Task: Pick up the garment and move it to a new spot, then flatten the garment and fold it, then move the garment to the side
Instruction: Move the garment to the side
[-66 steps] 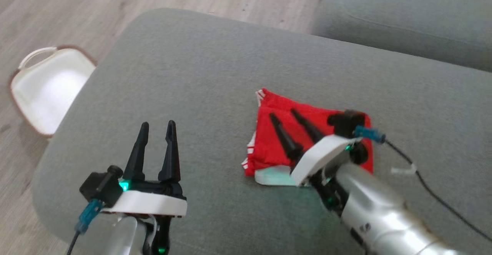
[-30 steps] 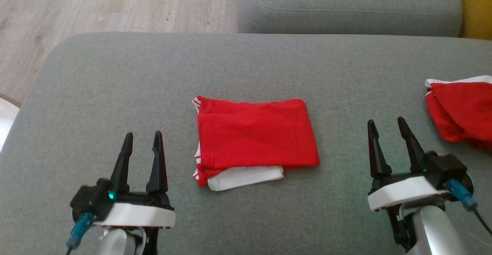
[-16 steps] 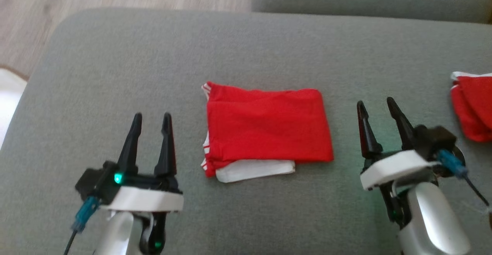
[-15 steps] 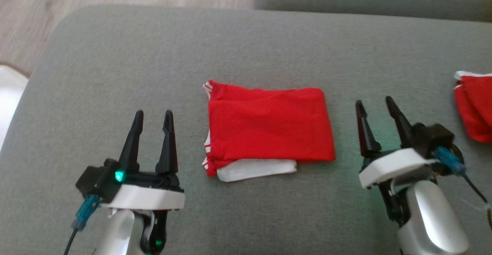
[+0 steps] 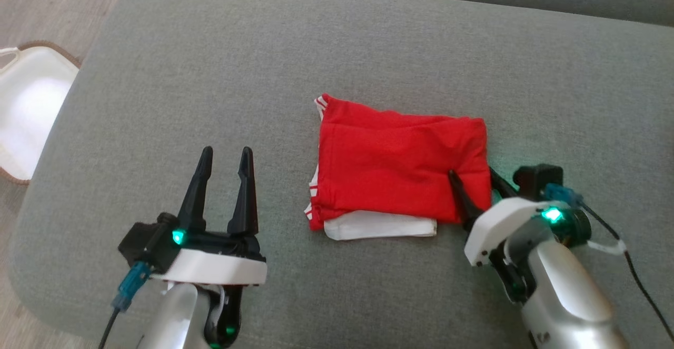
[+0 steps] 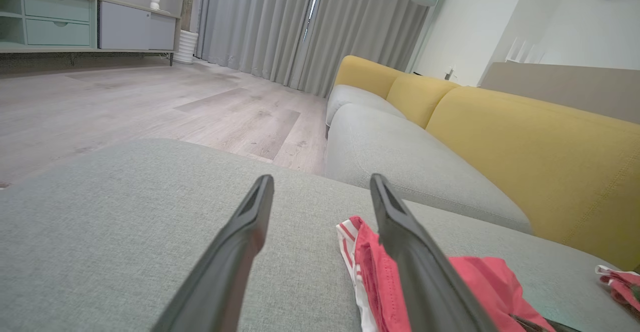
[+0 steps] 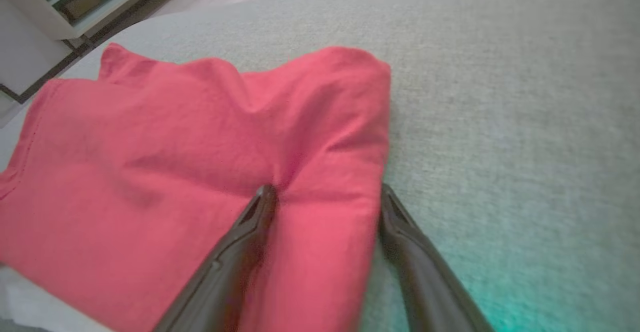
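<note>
Two grippers, head view: left gripper (image 5: 226,150) spread wide, empty, apart from the folded red garment (image 5: 400,165) lying mid-cushion (image 5: 263,49); right gripper (image 5: 472,172) unclenched, astride the garment's right edge.
Left wrist view: garment partly behind one finger.
Right wrist view: one finger (image 7: 235,252) pressing on the fabric, the other beside it.

— Soft, even daylight in the head view; the white basket (image 5: 26,112) at nine o'clock blows out to glare.
— A green lamp glow from the right end effector (image 5: 471,176) tints the grey cushion (image 5: 210,75) at four o'clock.
— The right wrist view is smeared, its fingers (image 7: 225,272) blurred at six.
— The left wrist view is sharper; light seeps through the curtains (image 6: 280,21) at twelve.
</note>
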Available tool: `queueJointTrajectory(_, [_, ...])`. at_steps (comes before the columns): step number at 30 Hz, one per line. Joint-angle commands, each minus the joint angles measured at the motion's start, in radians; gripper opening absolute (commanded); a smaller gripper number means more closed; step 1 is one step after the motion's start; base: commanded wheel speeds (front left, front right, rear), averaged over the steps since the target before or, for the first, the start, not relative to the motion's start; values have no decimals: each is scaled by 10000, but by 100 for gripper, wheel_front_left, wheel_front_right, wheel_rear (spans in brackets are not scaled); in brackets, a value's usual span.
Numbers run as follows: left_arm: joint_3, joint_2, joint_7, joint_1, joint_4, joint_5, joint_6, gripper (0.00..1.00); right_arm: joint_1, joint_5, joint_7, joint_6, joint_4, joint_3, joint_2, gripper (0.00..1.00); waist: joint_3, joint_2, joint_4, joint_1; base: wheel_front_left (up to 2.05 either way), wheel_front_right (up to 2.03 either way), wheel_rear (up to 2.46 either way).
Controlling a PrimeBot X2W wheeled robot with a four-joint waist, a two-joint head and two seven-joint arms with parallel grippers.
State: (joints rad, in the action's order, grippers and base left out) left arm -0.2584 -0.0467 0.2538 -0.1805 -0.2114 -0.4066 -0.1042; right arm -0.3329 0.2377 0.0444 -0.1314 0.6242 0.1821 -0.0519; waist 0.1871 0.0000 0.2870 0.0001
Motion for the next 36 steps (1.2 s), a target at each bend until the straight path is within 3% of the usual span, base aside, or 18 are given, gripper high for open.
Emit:
queueJointTrajectory(1, [260, -36, 80, -465, 343, -90, 51, 100, -445, 58, 65, 7, 15, 431, 16, 100, 18, 0, 49, -1, 0, 0, 0])
queueJointTrajectory(3, [250, -36, 80, -450, 348, -96, 65, 100, -579, 76, 69, 7, 300, 603, 16, 100, 27, 0, 65, -1, 0, 0, 0])
queueJointTrajectory(4, [248, -36, 80, -437, 348, -100, 75, 100, -643, 61, 75, 7, 433, 694, 16, 87, 19, 0, 59, -1, 0, 0, 0])
queueJointTrajectory(5, [250, -36, 80, -417, 343, -102, 82, 100, -709, 29, 29, 7, 533, 778, 16, 40, 0, 0, 39, -1, 0, 0, 0])
queueJointTrajectory(6, [250, -36, 80, -402, 334, -98, 82, 100, -782, -31, -68, 7, 602, 840, 16, 0, -19, 0, 7, -1, 0, 0, 0])
queueJointTrajectory(13, [163, -36, 80, -390, 276, 85, 48, 100, -1348, -1488, -1191, 7, 701, 634, -28, 0, -352, 0, -787, -1, 0, 0, 0])
queueJointTrajectory(17, [-93, -36, 80, -560, 292, 89, 10, 100, -1554, -2004, -1356, 7, 339, 662, -440, 0, -477, 0, -1447, -1, 0, 0, 0])
queueJointTrajectory(21, [-564, -36, 80, -880, 470, -40, 41, 100, -1747, -2073, -1128, 7, -317, 860, -1327, 0, -429, 0, -2142, -1, 0, 0, 0])
queueJointTrajectory(28, [-1116, -36, 80, -1628, 679, -257, 273, 100, -2368, -1410, -504, 7, -1264, 967, -3510, 0, 80, 0, -3188, -1, 0, 0, 0])
queueJointTrajectory(36, [-1318, -35, 80, -2126, 828, -270, 334, 100, -2707, -704, -131, 7, -1543, 997, -5532, 0, 614, 0, -3569, -1, 0, 0, 0])
